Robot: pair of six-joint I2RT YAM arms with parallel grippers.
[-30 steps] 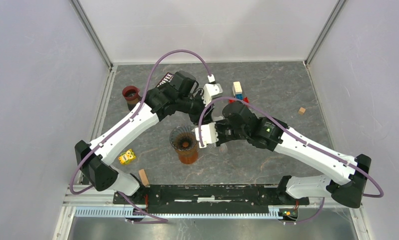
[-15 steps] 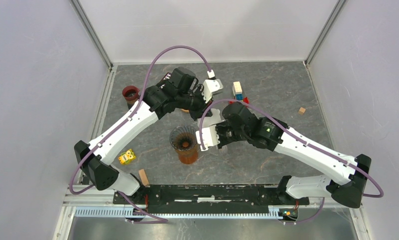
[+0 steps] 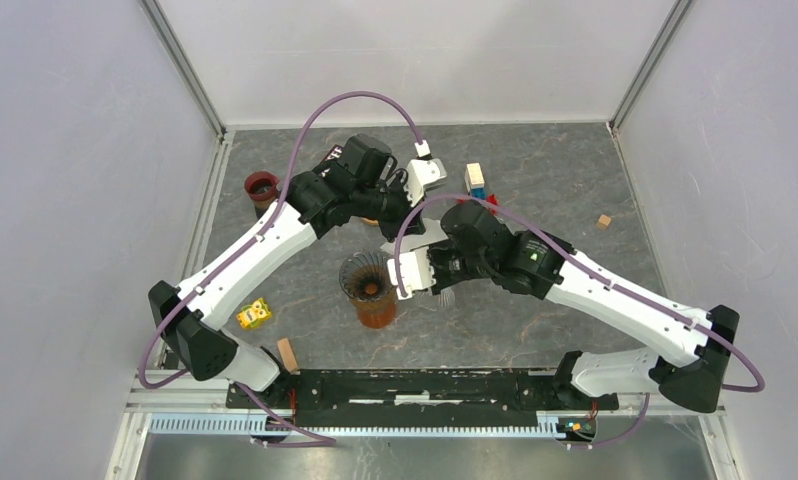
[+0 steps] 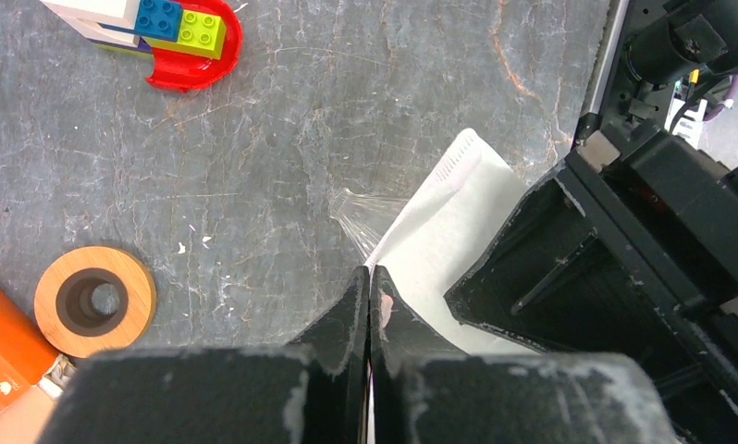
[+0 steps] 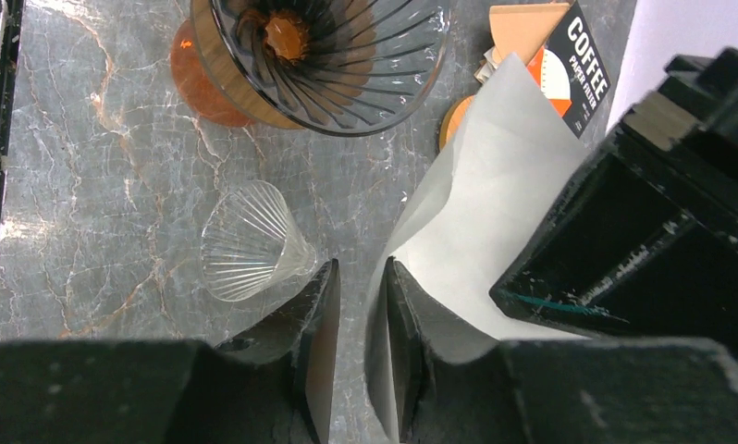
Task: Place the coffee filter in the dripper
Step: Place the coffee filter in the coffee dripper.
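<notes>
One edge of filter (image 4: 439,227) in left gripper (image 4: 368,277); dripper (image 5: 324,65) near

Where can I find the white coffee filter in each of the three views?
Top external: coffee filter at centre, between the two wrists.
Left wrist: coffee filter right of centre, pinched by the left pincer.
Right wrist: coffee filter centre-right, its edge between the fingers of the right pincer.
Shared landmark: the clear ribbed cone lying on the table.

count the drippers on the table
2. A dark ribbed dripper sits upright on the orange server. A clear one lies on its side on the tabletop beside it. More could be hidden from view.
</notes>
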